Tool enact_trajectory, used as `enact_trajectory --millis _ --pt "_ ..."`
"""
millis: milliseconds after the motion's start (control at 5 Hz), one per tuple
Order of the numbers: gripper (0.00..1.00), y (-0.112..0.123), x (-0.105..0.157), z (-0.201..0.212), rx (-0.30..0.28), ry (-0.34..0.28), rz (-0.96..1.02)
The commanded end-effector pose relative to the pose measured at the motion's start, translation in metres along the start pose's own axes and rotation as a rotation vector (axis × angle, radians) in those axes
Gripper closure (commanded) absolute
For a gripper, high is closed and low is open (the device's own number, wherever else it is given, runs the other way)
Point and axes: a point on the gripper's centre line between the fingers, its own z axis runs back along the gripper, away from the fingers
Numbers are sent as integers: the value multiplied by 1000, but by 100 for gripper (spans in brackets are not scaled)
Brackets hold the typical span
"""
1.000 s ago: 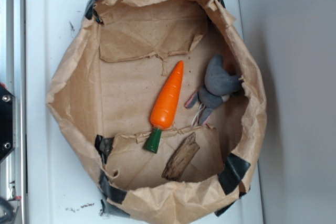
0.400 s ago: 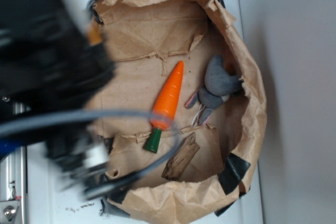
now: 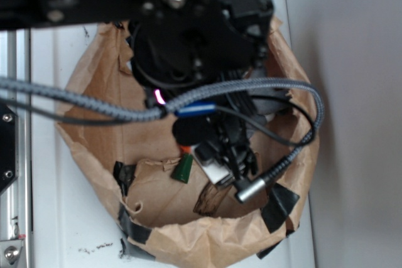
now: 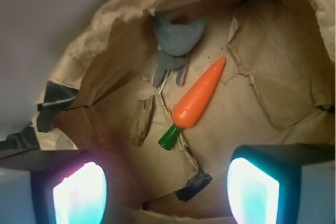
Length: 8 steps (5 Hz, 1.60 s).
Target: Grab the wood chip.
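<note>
The wood chip (image 4: 142, 120), a small rough brown sliver, lies on the paper floor of the bag, left of the carrot's green stem. My gripper (image 4: 165, 192) hangs open above the bag. Its two glowing pads (image 4: 79, 192) stand wide apart with nothing between them. The chip is ahead of the gripper, nearer the left pad, and well below it. In the exterior view my arm (image 3: 195, 36) covers most of the bag, and only the chip's lower end (image 3: 206, 204) shows under the cables.
An orange carrot (image 4: 198, 100) with a green stem lies right of the chip. A grey soft toy (image 4: 176, 43) sits beyond both. The crumpled brown paper bag wall (image 4: 121, 11) rings everything, with black tape patches (image 4: 191, 186). Cables (image 3: 94, 101) drape across the bag.
My arm has swung in from the left and now hangs over the bag, hiding the carrot and toy in the exterior view. The chip, carrot and toy have not moved.
</note>
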Motion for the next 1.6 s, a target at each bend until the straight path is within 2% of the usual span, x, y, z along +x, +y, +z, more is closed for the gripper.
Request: enact_trajectory --millis 0,200,400,800,1000,1200,1400 --pt "0 11 16 -21 10 -66 19" --pt "0 11 24 -55 89 -98 -43" --pt "0 11 19 -78 117 -137 -73" --pt "0 -21 16 -115 148 -134 -106" --pt "0 -32 17 -126 130 -81 -177" --pt "0 -37 8 -136 146 -54 -232" --pt "0 -31 4 -151 144 29 -273"
